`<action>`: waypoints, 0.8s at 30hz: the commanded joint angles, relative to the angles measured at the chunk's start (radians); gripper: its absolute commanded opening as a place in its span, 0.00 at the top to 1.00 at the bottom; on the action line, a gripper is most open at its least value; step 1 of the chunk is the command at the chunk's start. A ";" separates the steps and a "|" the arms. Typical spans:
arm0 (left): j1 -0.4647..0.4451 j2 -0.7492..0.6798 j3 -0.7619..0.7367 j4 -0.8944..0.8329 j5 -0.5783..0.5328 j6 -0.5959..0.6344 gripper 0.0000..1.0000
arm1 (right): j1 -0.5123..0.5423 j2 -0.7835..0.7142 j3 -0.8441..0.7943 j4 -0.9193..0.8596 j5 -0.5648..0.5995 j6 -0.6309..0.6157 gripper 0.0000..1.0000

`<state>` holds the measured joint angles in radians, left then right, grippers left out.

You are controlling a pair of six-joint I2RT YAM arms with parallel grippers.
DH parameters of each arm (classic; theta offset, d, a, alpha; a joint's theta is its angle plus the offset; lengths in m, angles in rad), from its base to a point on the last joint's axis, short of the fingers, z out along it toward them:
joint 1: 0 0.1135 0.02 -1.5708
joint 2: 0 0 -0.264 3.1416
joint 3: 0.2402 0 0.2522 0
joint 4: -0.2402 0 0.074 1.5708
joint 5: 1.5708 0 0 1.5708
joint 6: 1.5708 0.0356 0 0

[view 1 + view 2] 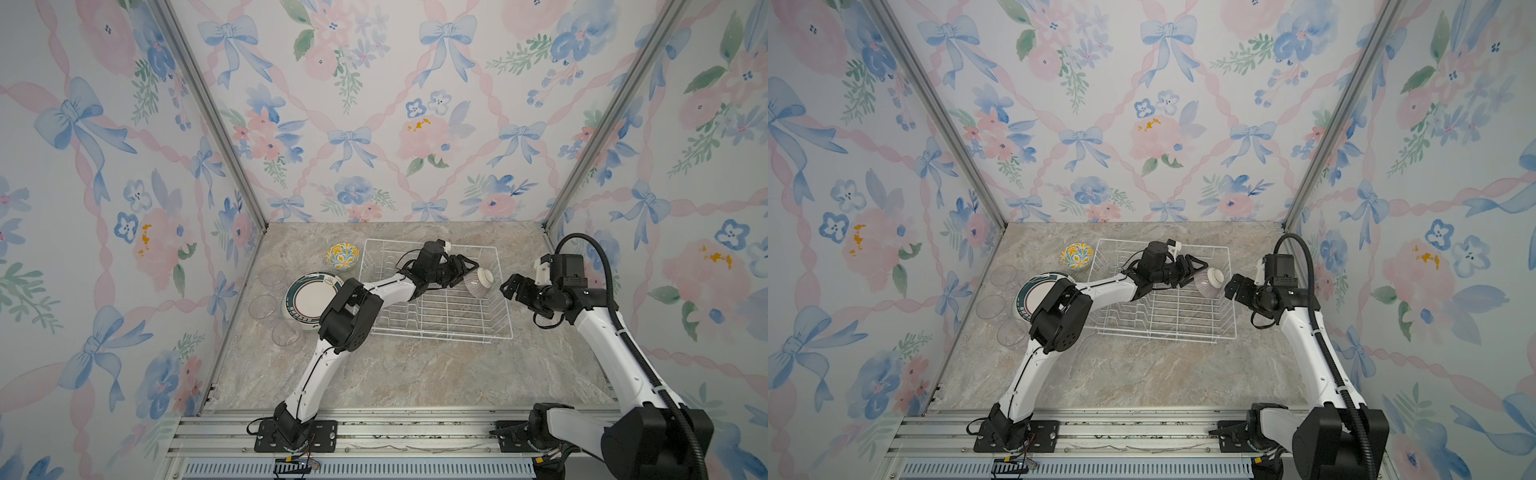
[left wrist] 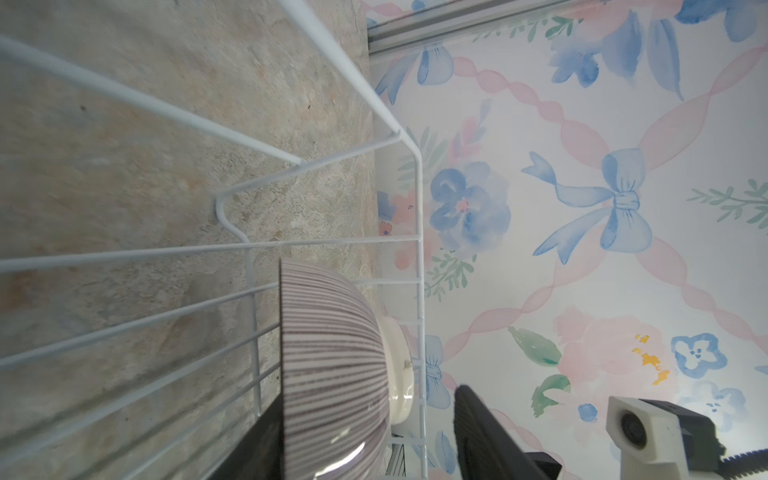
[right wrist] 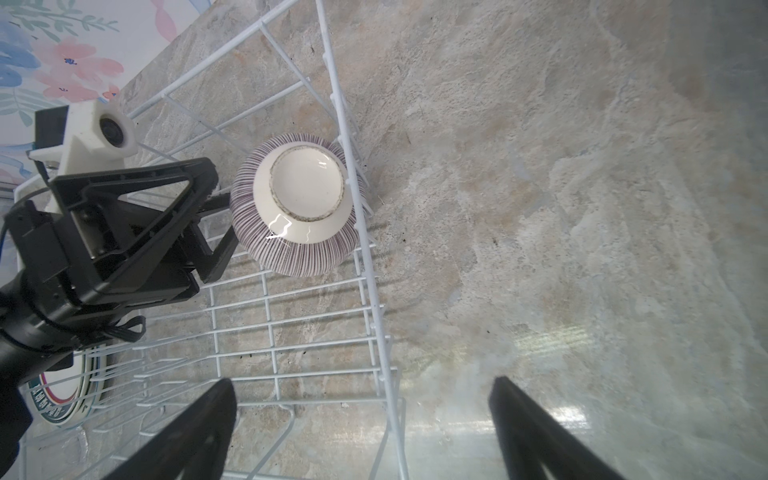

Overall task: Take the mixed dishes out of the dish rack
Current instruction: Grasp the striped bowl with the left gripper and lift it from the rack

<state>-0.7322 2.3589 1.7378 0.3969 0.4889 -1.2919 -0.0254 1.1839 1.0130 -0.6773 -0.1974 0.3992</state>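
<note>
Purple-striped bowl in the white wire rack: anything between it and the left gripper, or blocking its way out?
Nothing visible separates them: the left gripper straddles the purple-striped bowl, tipped on its side. Only the raised side wall of the white wire dish rack stands beside its foot; above looks clear.

Your marble-look tabletop (image 1: 415, 365)
On it you have a wire dish rack (image 1: 449, 316), floral bowl (image 1: 342, 256), stacked plates (image 1: 309, 297), three glass cups (image 1: 263, 306).

I see walls (image 1: 374, 124) papered with pastel flowers, blue bows and pink ribbons, silver metal posts (image 1: 215, 116) at the back corners, a beige marbled desk (image 1: 415, 365), and an aluminium rail (image 1: 415, 432) along its near edge.
</note>
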 commanded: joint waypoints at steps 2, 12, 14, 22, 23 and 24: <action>-0.014 0.008 0.012 0.040 0.026 -0.006 0.43 | -0.004 -0.018 -0.001 -0.016 0.013 -0.013 0.03; -0.021 0.054 0.047 0.040 0.016 -0.003 0.61 | -0.004 -0.026 -0.006 -0.015 0.012 -0.010 0.03; -0.022 0.072 0.057 0.040 0.020 -0.012 0.62 | -0.005 -0.029 -0.008 -0.011 0.013 -0.010 0.03; -0.022 0.079 0.059 0.037 0.000 0.034 0.80 | -0.004 -0.030 -0.005 -0.018 0.018 -0.008 0.03; -0.022 0.080 0.060 0.037 0.001 0.035 0.82 | -0.005 -0.030 -0.005 -0.019 0.019 -0.008 0.03; -0.022 0.079 0.062 0.039 0.002 0.036 0.86 | -0.005 -0.029 -0.005 -0.019 0.019 -0.008 0.03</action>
<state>-0.7544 2.4145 1.7950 0.4755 0.4969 -1.2911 -0.0254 1.1690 1.0122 -0.6773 -0.1940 0.3996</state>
